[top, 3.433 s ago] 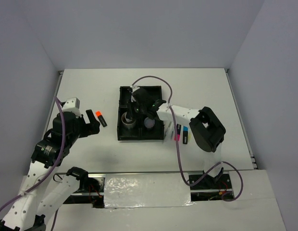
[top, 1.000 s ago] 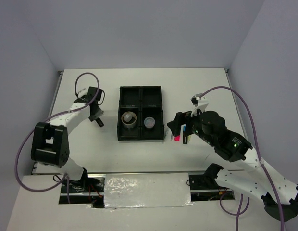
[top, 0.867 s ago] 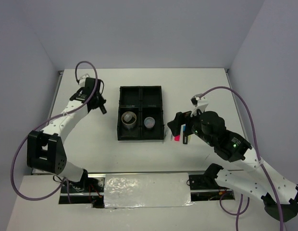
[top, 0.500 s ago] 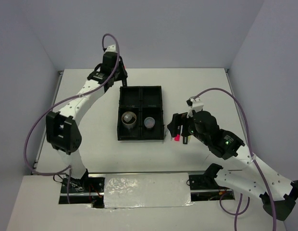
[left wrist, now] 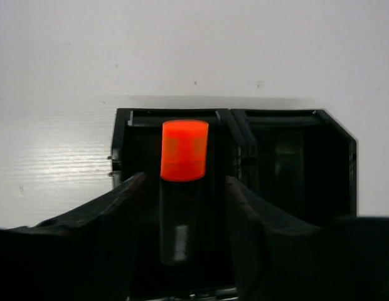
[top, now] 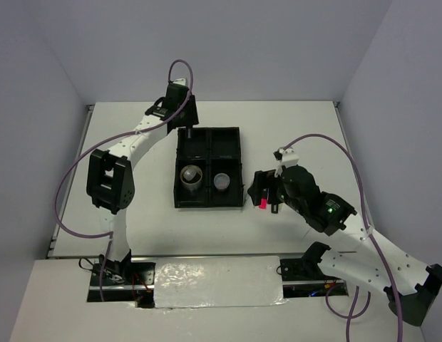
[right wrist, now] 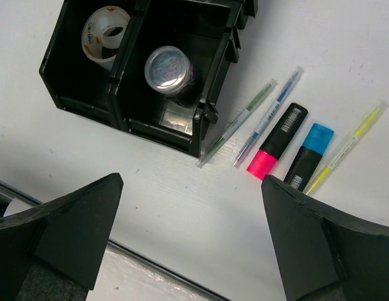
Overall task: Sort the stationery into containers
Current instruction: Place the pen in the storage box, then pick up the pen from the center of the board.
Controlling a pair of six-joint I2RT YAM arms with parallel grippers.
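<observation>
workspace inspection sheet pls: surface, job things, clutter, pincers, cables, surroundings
surface: white table, no spills seen
job's things: black tray holds tape ring near-left and round tub near-right; two thin pens, pink highlighter, blue highlighter and yellow pen lie on the table right of it
clutter: nothing seen
pincers: left pincer has let go of orange-capped stick in the tray's far-left compartment; right pincer open, empty, above the pens
cables: purple cables loop off both arms, clear of items
surroundings: plain walls

Fingers [left wrist: 113, 216] have released orange-capped stick [left wrist: 184, 150] into black tray [left wrist: 276, 113].
</observation>
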